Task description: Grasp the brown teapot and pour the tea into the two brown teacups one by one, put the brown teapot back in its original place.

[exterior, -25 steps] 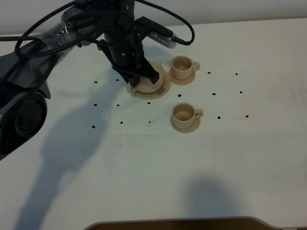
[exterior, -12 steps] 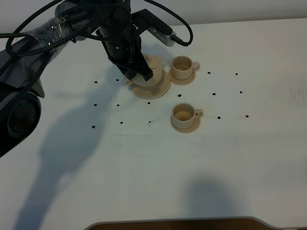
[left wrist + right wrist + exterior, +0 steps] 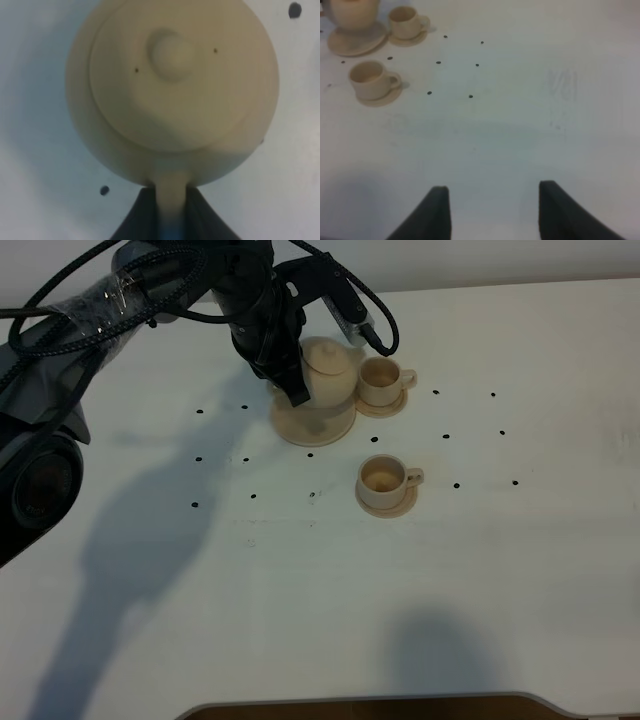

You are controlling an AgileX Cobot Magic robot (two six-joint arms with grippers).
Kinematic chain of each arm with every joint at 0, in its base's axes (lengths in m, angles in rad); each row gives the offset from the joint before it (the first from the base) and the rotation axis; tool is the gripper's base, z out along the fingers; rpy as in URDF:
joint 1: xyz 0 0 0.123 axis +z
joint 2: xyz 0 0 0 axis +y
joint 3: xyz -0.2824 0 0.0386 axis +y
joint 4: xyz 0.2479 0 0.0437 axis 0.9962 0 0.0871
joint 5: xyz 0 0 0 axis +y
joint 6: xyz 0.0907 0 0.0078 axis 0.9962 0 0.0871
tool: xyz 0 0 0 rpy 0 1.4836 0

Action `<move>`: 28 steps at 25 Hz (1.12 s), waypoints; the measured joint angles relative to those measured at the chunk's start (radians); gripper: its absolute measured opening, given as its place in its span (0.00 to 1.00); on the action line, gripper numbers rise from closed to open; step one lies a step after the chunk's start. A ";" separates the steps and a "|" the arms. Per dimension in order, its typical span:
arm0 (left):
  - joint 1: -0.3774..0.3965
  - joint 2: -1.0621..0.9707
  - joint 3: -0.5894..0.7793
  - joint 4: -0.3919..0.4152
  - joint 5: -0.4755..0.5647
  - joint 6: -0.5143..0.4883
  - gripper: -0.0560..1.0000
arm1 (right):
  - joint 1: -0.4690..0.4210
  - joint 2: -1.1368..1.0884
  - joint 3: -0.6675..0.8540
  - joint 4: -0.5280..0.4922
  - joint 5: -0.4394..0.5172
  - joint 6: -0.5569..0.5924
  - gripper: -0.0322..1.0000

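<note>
The brown teapot [image 3: 332, 364] hangs just above its wide round saucer plate [image 3: 312, 426], close beside the far teacup [image 3: 381, 381]. My left gripper [image 3: 294, 386] is shut on the teapot's loop handle [image 3: 172, 196]. In the left wrist view the lid and its knob [image 3: 171, 52] fill the picture. The near teacup [image 3: 383, 480] stands on its small saucer, nearer the table's front. My right gripper [image 3: 492, 202] stands open over bare table, well away from the teapot [image 3: 351, 12] and both teacups [image 3: 406, 21] [image 3: 370, 79].
Small black dots [image 3: 446, 437] mark the white table around the tea set. The left arm's black cables [image 3: 372, 320] loop above the far cup. A dark edge [image 3: 370, 708] runs along the table's front.
The left gripper has lifted the teapot off the saucer plate and carried it back and right, toward the far cup. The plate now shows bare. Both cups stayed put.
</note>
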 joint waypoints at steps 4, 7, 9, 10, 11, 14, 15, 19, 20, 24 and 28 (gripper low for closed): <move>0.000 0.000 0.000 -0.018 -0.011 0.017 0.17 | 0.000 0.000 0.000 0.000 0.000 0.000 0.42; 0.010 0.000 0.000 -0.057 -0.009 -0.032 0.17 | 0.000 0.000 0.000 0.000 0.000 0.000 0.42; 0.017 0.000 0.000 -0.086 0.007 -0.095 0.17 | 0.000 0.000 0.000 0.000 0.000 0.000 0.42; 0.021 0.000 0.000 -0.089 0.014 -0.136 0.17 | 0.000 0.000 0.000 0.000 0.000 0.000 0.42; 0.022 0.000 0.000 -0.090 0.018 -0.175 0.17 | 0.000 0.000 0.000 0.000 0.000 0.000 0.42; 0.026 0.000 0.000 -0.093 0.020 -0.251 0.17 | 0.000 0.000 0.000 0.000 0.000 0.000 0.42; 0.028 0.000 0.000 -0.093 0.022 -0.260 0.17 | 0.000 0.000 0.000 0.000 0.000 0.000 0.42; 0.029 0.000 0.001 -0.095 0.036 -0.294 0.17 | 0.000 0.000 0.000 0.000 0.000 0.001 0.42; 0.029 0.000 0.001 -0.095 0.037 -0.303 0.17 | 0.000 0.000 0.000 0.000 0.000 0.001 0.42; 0.029 0.000 0.001 -0.095 0.033 -0.333 0.17 | 0.000 0.000 0.000 0.000 0.000 0.001 0.42; 0.029 0.000 0.001 -0.097 0.027 -0.331 0.17 | 0.000 0.000 0.000 0.000 0.000 0.001 0.42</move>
